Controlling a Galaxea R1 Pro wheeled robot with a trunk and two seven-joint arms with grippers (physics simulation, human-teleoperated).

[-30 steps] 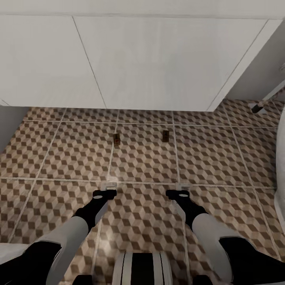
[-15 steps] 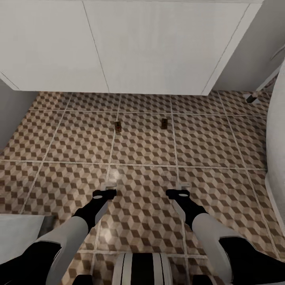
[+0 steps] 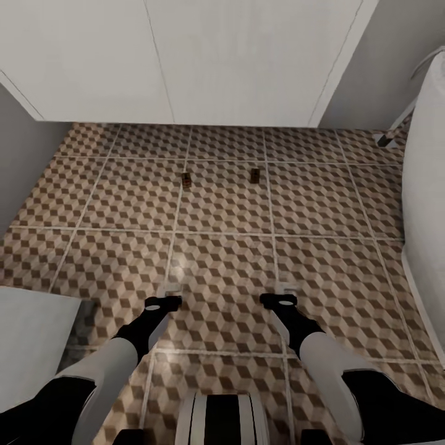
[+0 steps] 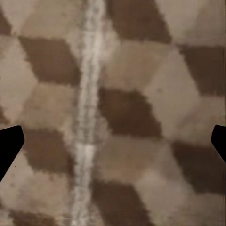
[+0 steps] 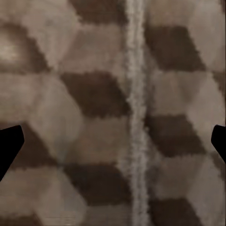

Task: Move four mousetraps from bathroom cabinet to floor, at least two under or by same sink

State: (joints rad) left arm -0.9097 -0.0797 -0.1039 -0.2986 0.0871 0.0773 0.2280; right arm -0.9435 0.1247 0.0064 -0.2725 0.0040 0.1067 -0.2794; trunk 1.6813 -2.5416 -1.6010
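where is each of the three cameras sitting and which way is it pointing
Head view: on the robot's head, looking forward and down at the bathroom floor, two mousetraps and the white vanity; both arms, left gripper and right gripper show.
Left wrist view: near the left gripper, facing straight at the tiles; dark fingertips at the edges.
Right wrist view: likewise, fingertips.
Shared: both wrist views show cube-pattern tile with a grout line.

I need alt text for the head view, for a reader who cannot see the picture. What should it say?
Two mousetraps lie side by side, apart, on the cube-patterned bathroom floor, a short way in front of a white vanity. The robot's left claw and right claw point down over the tiles nearer the camera, both empty.
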